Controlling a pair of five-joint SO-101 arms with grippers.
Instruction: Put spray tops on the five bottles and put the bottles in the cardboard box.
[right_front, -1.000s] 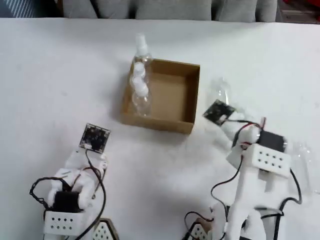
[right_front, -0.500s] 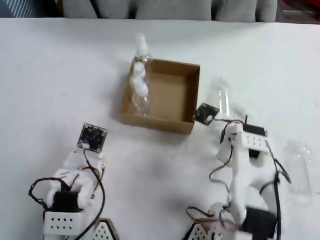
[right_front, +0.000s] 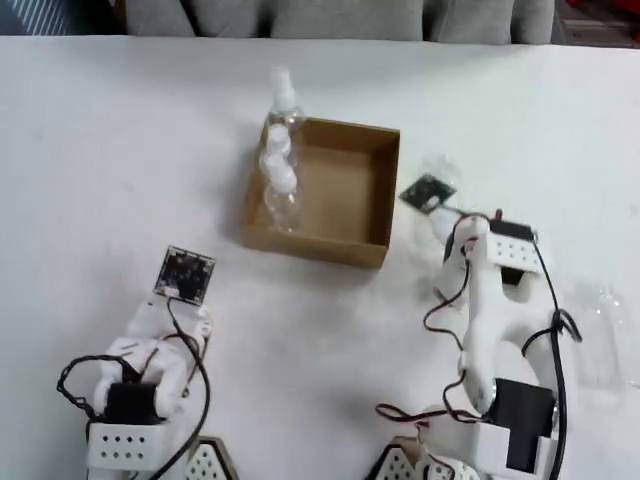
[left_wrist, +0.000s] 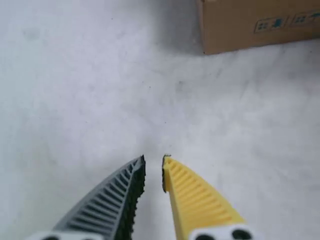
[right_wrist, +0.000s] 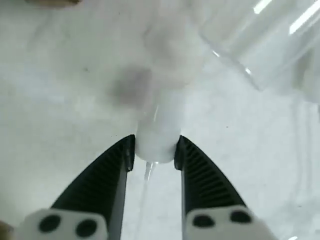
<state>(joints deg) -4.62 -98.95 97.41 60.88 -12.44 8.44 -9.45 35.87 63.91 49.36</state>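
Note:
My right gripper (right_wrist: 154, 145) is shut on a white spray top (right_wrist: 157, 130), its black fingers (right_wrist: 112, 170) pressing both sides just above the table. A clear bottle (right_wrist: 260, 40) lies close beyond it. In the high view the right arm (right_front: 480, 270) stands just right of the cardboard box (right_front: 345, 240), beside that clear bottle (right_front: 440, 168). Capped bottles (right_front: 280, 180) lie along the box's left wall, and one (right_front: 283, 95) pokes over its far edge. Another clear bottle (right_front: 600, 330) lies at the far right. My left gripper (left_wrist: 153, 162) hangs shut and empty over bare table.
The left arm (right_front: 150, 370) sits at the near left, well short of the box; the box's corner (left_wrist: 260, 25) is visible ahead of its gripper. Grey chairs (right_front: 320, 15) line the table's far edge. White table surface (right_front: 120, 150) spreads to the left of the box.
The right arm has shifted only slightly beside the box's right side, lowering over the spray top by the clear bottle. The left arm has not moved.

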